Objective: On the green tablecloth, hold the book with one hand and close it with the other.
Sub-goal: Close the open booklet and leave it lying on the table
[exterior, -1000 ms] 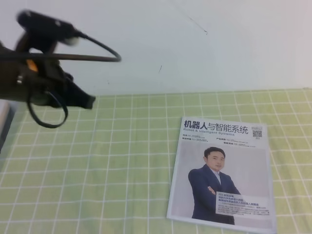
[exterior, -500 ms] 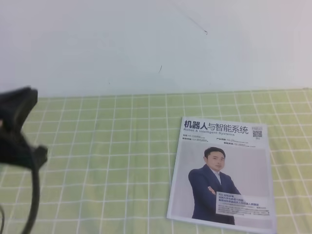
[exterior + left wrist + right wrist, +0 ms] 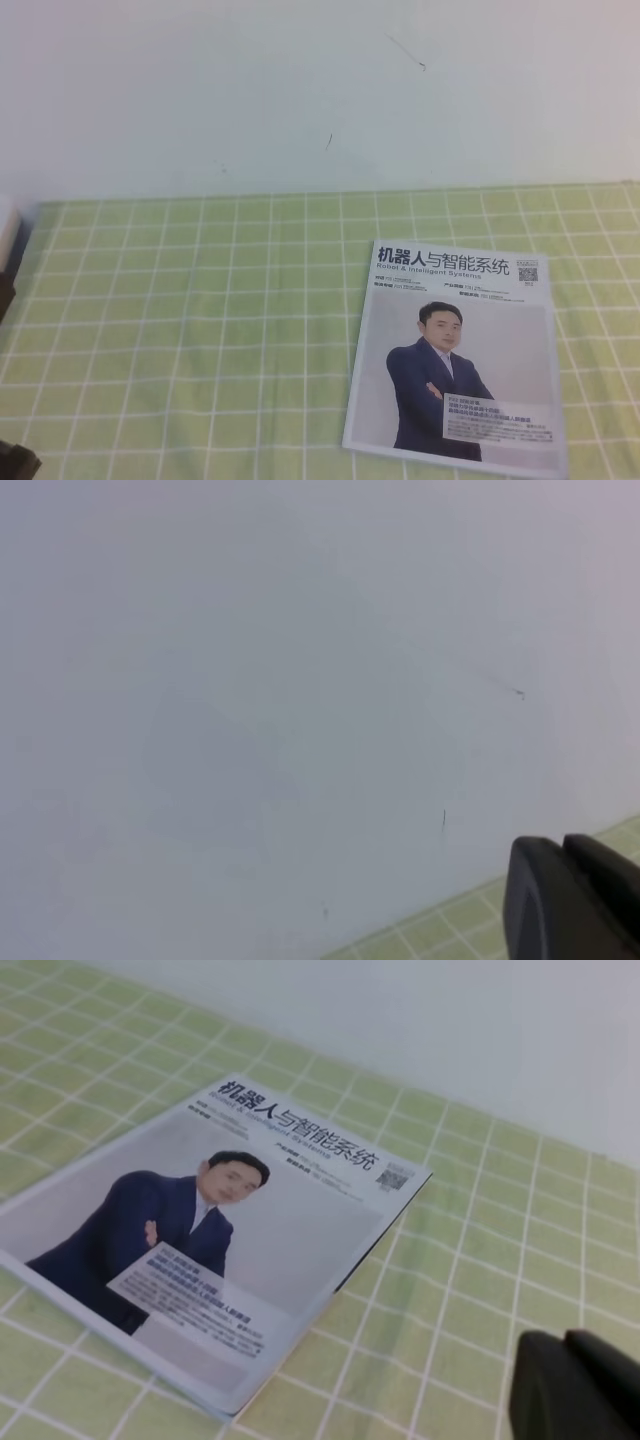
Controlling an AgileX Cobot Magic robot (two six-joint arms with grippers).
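The book [image 3: 455, 355] lies closed and flat on the green tablecloth [image 3: 200, 320], right of centre, cover up with a man in a dark blue suit. In the right wrist view the book [image 3: 200, 1230] sits left of and ahead of my right gripper [image 3: 563, 1337]. Its dark fingers [image 3: 535, 1390] are pressed together with nothing between them, well clear of the cover. My left gripper [image 3: 562, 842] points at the white wall [image 3: 250, 700] above the cloth's far edge, fingers together and holding nothing. Neither gripper's fingers show in the exterior view.
The white wall [image 3: 300, 90] rises right behind the cloth's far edge. A white and dark object [image 3: 6, 250] pokes in at the left edge. A dark piece of the left arm [image 3: 15, 464] shows in the bottom left corner.
The left arm has swung down and out to the left, leaving the exterior view almost entirely. The book has stayed closed and has not moved.
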